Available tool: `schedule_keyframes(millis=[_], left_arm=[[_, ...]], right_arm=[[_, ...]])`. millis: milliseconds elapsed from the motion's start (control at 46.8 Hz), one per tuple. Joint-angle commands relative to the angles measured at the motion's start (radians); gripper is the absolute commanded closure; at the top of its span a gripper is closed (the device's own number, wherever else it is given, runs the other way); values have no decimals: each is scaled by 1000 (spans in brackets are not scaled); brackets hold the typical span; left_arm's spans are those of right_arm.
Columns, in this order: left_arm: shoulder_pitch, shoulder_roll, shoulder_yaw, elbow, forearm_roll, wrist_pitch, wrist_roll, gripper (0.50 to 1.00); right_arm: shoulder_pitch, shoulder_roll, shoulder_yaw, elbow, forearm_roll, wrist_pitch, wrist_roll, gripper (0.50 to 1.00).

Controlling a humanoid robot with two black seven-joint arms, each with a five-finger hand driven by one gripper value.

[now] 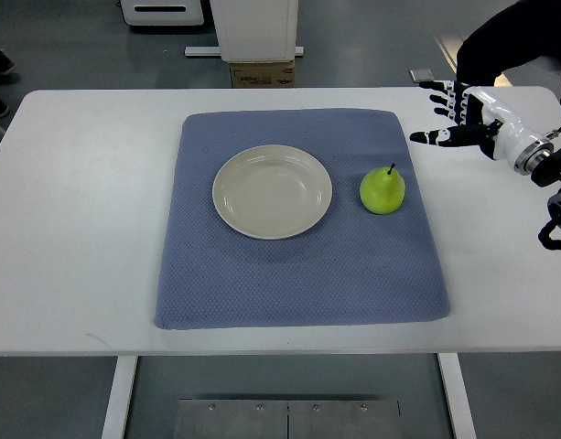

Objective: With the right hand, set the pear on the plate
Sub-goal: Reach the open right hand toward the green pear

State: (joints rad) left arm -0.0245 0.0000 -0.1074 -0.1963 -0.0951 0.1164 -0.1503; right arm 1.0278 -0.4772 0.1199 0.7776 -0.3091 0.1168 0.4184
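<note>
Right hand [454,114]: fingers spread, empty, off the mat.
Green pear [382,190]: upright; grasp low around its body.
Cream plate [272,192]: empty.

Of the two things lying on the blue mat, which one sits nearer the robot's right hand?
The green pear, right of the plate, nearer the open right hand entering from the right edge.

Textured cloth mat [298,274], glossy plate [272,191]
</note>
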Motion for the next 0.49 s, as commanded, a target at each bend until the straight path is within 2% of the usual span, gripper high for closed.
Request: schedule_keyframes(millis=[0, 150, 470], left_arm=[[0, 0, 0, 0, 0, 0, 0, 500], [0, 0, 0, 0, 0, 0, 0, 500], [0, 0, 0, 0, 0, 0, 0, 500]], right_arm=[[0, 2, -3, 18, -31, 0, 16, 500], [-5, 0, -9, 68, -54, -12, 28, 500], [-8, 38, -151, 69, -102, -127, 65, 500]])
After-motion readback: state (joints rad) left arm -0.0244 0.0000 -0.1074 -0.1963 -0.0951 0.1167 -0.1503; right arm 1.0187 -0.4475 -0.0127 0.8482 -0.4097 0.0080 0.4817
